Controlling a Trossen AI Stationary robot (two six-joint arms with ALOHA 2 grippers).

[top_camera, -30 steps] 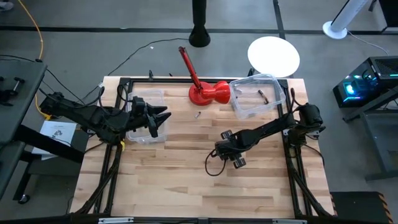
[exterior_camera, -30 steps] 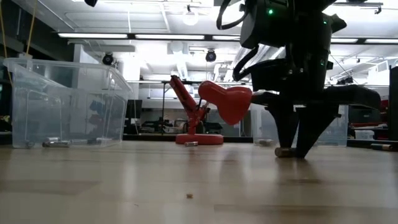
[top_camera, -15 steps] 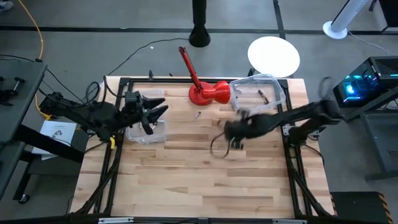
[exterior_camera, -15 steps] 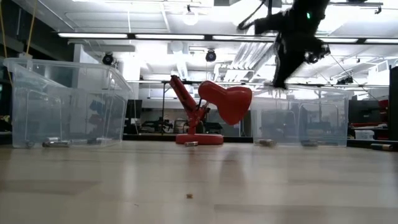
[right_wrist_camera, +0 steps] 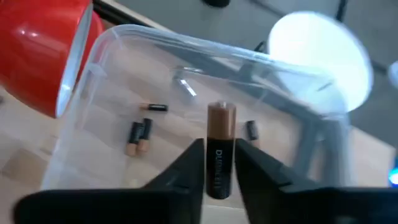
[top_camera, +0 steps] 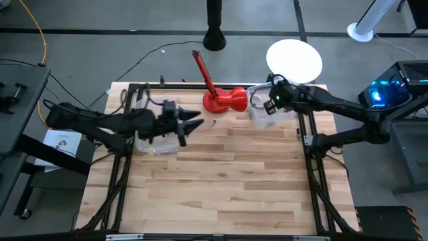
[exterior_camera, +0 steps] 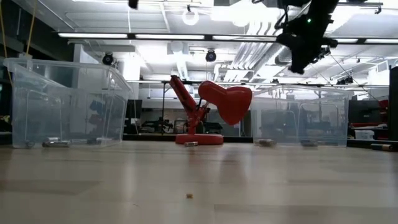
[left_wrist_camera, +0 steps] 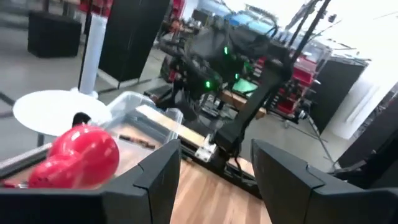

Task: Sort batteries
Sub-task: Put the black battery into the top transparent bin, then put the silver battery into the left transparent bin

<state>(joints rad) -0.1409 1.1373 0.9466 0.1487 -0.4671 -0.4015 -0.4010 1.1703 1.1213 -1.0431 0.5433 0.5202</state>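
The left gripper (top_camera: 194, 124), jaws spread and empty, hangs beside the left bin (top_camera: 157, 144) with a loose battery (top_camera: 212, 123) just right of it, while the right gripper (top_camera: 271, 104) pinches a battery (right_wrist_camera: 219, 149) upright over the far right bin (top_camera: 294, 90).

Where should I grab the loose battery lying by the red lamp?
Grip the loose battery across its middle, coming straight down. It lies flat on the table, apart from the red lamp, so the jaws can straddle its narrow width.
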